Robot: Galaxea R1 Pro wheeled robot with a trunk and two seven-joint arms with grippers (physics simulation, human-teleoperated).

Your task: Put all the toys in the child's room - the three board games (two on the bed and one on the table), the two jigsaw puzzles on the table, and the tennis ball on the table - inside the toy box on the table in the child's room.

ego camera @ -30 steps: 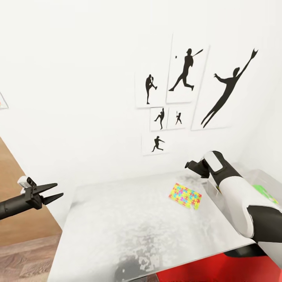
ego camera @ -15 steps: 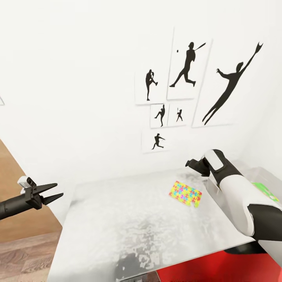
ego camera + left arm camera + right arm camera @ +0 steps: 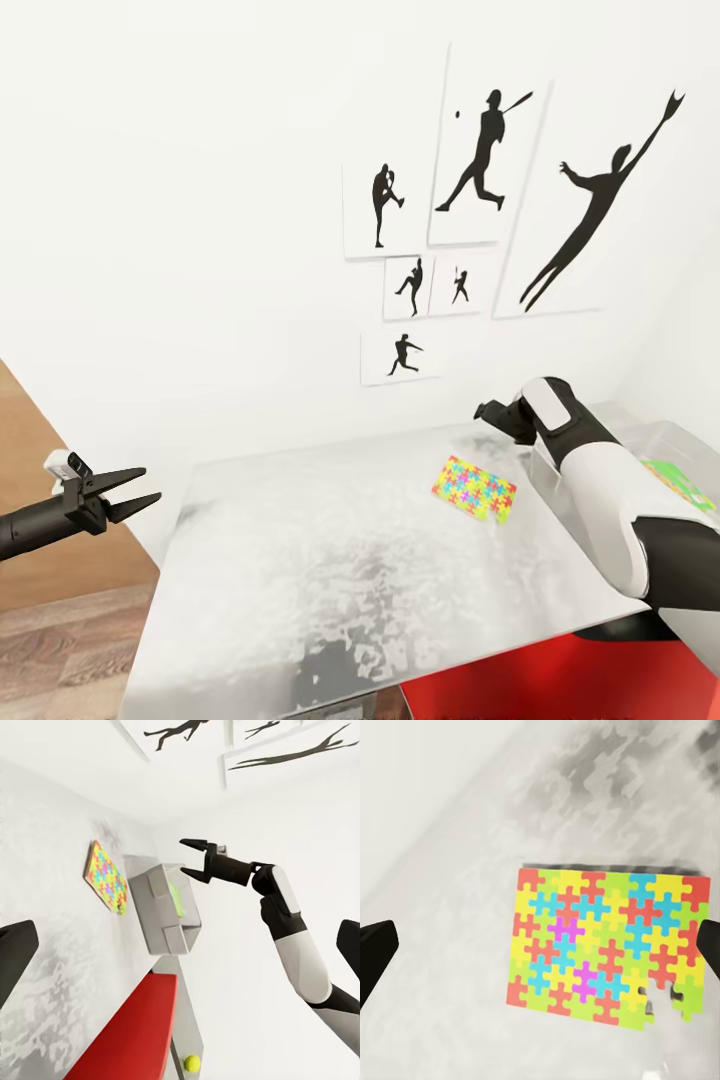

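Now, target: we go for the jigsaw puzzle (image 3: pixel 474 489), a thin sheet lying flat on the table (image 3: pixel 330 580) toward its far right, just left of the toy box (image 3: pixel 668 440).
Right gripper (image 3: pixel 197 859): our jaws stand apart and empty, hanging above the table near the puzzle; the right wrist view looks straight down on the sheet with both fingertips wide at the frame's edges.
Left gripper (image 3: pixel 128 487): parted too, holding nothing, hovering off the table's left edge over the wood floor (image 3: pixel 60 640).
Toy box: it sits at the table's right end and something green (image 3: pixel 682 482) already lies inside.
Tennis ball (image 3: pixel 192 1063): we see it in the left wrist view, well away from the puzzle, beyond the red panel (image 3: pixel 127 1035).
Step in hand, as we judge it: lining up for a pick of the puzzle.
How to do it well: the sheet is too thin to pinch from above, so we would come in low at one edge, perhaps sliding it to the table's rim first.
Risk: the pads may skid over the glossy top and push the sheet instead of catching it.
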